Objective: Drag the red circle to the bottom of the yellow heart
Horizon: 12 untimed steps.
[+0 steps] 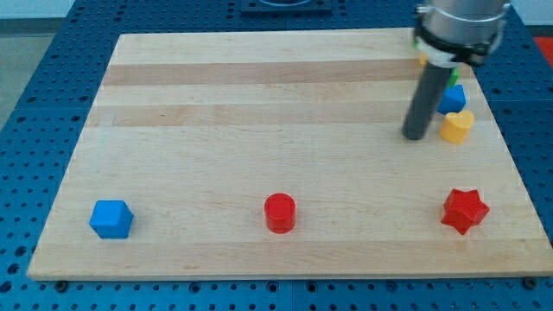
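Note:
The red circle (280,212) is a short red cylinder near the view's bottom, about mid-width of the wooden board (259,95). The yellow heart (456,126) lies at the view's right, towards the top. My tip (416,136) is the lower end of a dark rod and stands just left of the yellow heart, far up and to the right of the red circle. It touches no block that I can see.
A blue block (452,98) sits just above the yellow heart, with a green block (454,77) and an orange one partly hidden behind the rod. A red star (465,210) lies at the bottom right. A blue cube (111,219) lies at the bottom left.

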{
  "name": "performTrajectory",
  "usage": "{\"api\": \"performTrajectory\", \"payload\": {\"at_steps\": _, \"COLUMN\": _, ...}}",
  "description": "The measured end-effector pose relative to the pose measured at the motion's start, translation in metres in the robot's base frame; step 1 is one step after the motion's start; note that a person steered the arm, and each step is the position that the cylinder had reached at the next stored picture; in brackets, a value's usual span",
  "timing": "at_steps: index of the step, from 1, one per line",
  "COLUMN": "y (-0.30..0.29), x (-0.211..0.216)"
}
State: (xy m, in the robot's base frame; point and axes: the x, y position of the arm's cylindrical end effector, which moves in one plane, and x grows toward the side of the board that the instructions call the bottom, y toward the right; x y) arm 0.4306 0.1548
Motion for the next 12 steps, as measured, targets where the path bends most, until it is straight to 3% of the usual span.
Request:
{"api": "performTrajectory", "payload": {"at_steps": 2, "y": -0.158, "x": 0.003}}
{"api": "performTrajectory", "payload": {"at_steps": 4, "y": -0.216, "x": 0.061}}
{"api": "performTrajectory", "payload": {"at_steps": 7, "y": -0.234, "x": 0.152}}
{"api": "performTrajectory", "payload": {"at_steps": 12, "y": -0.146, "x": 0.123}}
